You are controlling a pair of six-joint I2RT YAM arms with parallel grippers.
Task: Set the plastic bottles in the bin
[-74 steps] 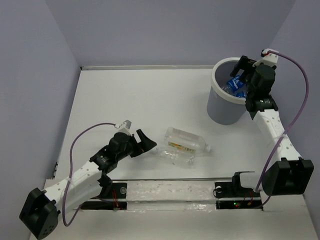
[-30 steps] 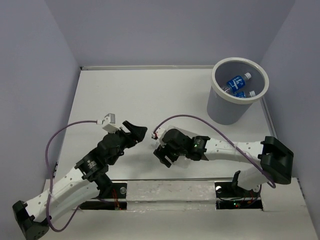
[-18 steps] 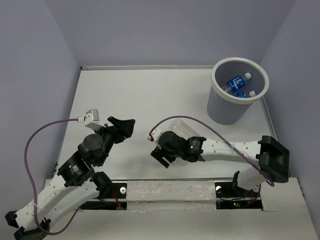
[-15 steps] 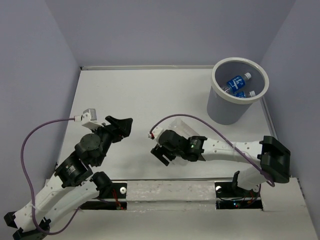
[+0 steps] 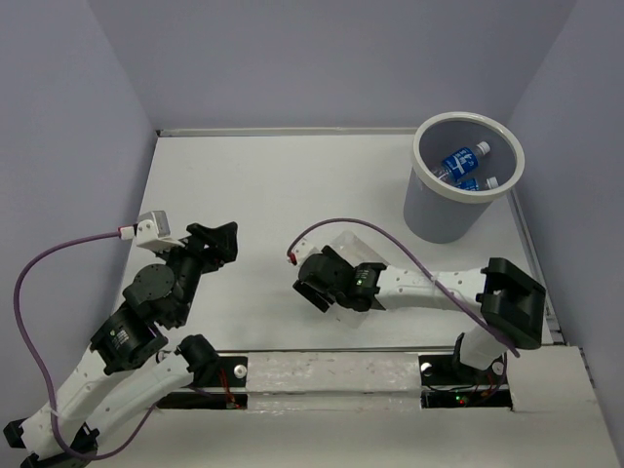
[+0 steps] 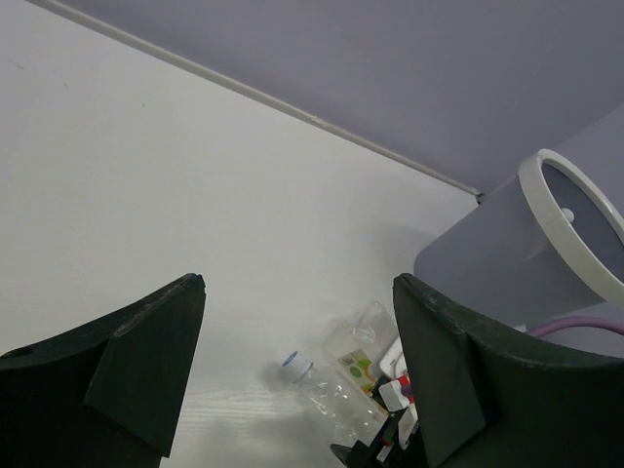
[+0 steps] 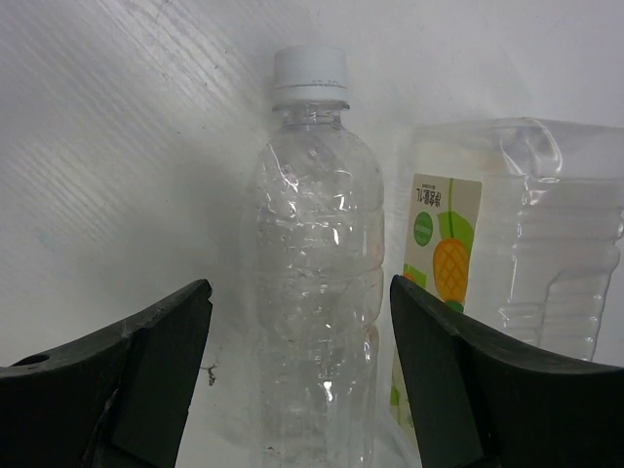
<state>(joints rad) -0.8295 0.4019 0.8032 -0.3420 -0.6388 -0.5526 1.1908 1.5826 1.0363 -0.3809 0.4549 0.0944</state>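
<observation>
A slim clear plastic bottle (image 7: 314, 292) with a white cap lies on the table between the fingers of my right gripper (image 7: 297, 292), which stands open with small gaps on both sides. Beside it lies a larger bottle (image 7: 507, 253) with a pale yellowish fruit label. From above, my right gripper (image 5: 310, 290) covers them, and only a corner of the larger bottle (image 5: 349, 244) shows. My left gripper (image 5: 222, 239) hovers open and empty to their left, looking at both bottles (image 6: 336, 400). The grey bin (image 5: 417, 156) at the back right holds blue-labelled bottles (image 5: 463, 156).
Purple walls close in the table on the left, back and right. The bin (image 6: 487, 263) stands near the right wall. A purple cable (image 5: 390, 239) loops over the right arm, and another one (image 5: 68, 249) trails from the left wrist.
My right arm has come from the bin down to the bottles on the table and edged left over them. My left arm has pulled back to the left, away from the bottles.
</observation>
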